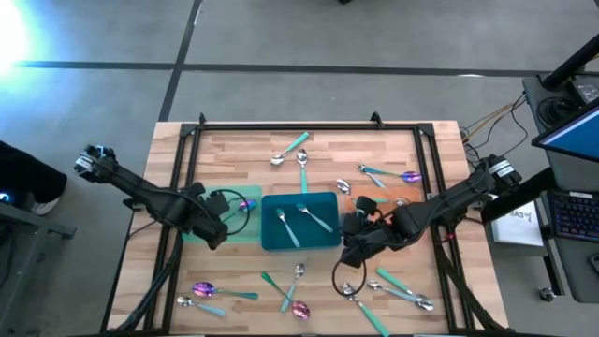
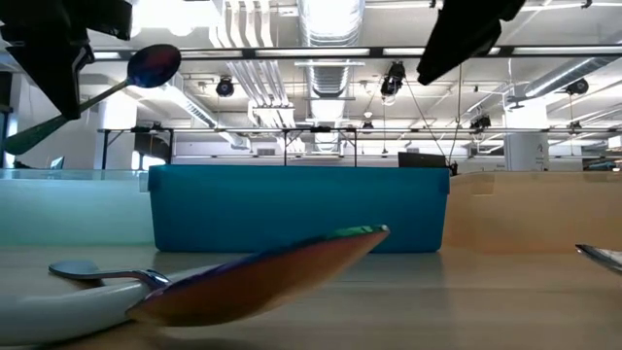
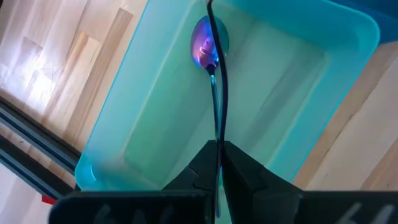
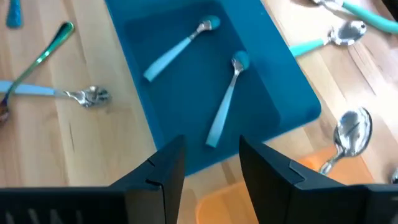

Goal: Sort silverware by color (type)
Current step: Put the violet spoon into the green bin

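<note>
My left gripper [image 1: 223,213] is shut on an iridescent purple-pink spoon [image 3: 204,46] and hangs over the light green tray [image 3: 149,124] left of centre. The spoon's bowl [image 1: 246,203] sticks out toward the teal tray [image 1: 323,241]. Two teal-handled spoons [image 4: 180,46] [image 4: 225,102] lie flat in that tray. My right gripper [image 4: 208,165] stands open above the teal tray's right edge, next to the orange tray [image 4: 230,202], with nothing between its fingers. In the low view the held spoon [image 2: 151,66] shows high at the upper left. My left gripper pinches the spoon's thin handle [image 3: 214,106] between its two fingers. They slant steeply down from the table's left side, and the spoon reaches out ahead of them. The spoon is lifted clear of the green tray and tilted, its bowl [image 2: 151,66] higher than the handle's end.
Loose spoons lie scattered on the wooden table: teal-handled ones at the far middle [image 1: 295,145], a purple one at the far right [image 1: 409,175], a silver one [image 4: 351,130] by the orange tray. Several more lie along the near edge [image 1: 299,307]. A black frame [image 1: 281,126] rims the table.
</note>
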